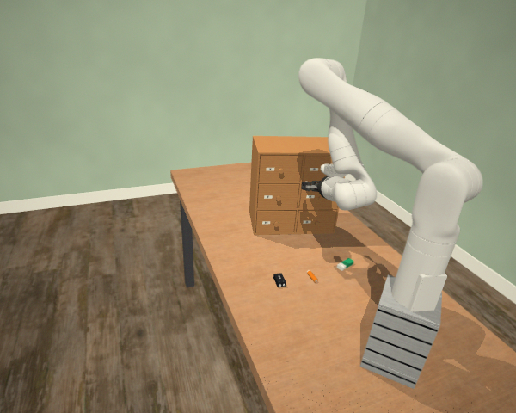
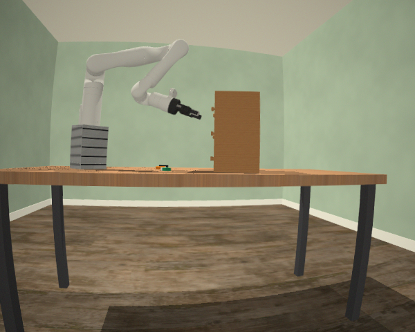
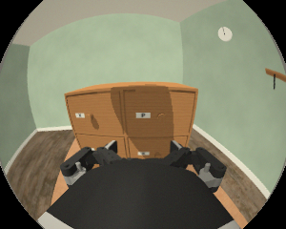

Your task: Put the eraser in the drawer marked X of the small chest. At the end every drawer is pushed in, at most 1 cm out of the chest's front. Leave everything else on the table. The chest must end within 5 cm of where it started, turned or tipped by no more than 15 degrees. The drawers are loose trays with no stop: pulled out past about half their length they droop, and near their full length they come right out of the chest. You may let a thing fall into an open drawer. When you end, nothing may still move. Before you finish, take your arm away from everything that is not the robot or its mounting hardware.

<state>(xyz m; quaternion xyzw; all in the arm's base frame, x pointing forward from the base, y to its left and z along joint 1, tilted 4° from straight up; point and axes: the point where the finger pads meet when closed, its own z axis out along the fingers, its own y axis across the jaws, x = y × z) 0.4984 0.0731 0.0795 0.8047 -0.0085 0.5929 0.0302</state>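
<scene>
The eraser (image 1: 345,263) (image 2: 166,169), green with a white end, lies on the table in front of the chest. The small wooden chest (image 1: 289,144) (image 2: 236,132) stands upright with two columns of three drawers, all looking pushed in. In the wrist view the upper right drawer's label (image 3: 143,115) reads P; the upper left label (image 3: 80,115) is small and may be X or K. The other labels are too small to read surely. My gripper (image 1: 304,185) (image 2: 200,116) (image 3: 143,147) is open and empty, a little short of the chest front, at about the height between the top and middle rows, tilted downward.
A small black car-like object (image 1: 279,280) (image 2: 163,165) and an orange stick-like object (image 1: 312,276) lie on the table (image 1: 231,253) left of the eraser in the top view. Round knobs stick out of the chest front. The arm's grey base block (image 1: 398,340) (image 2: 88,146) stands on the table.
</scene>
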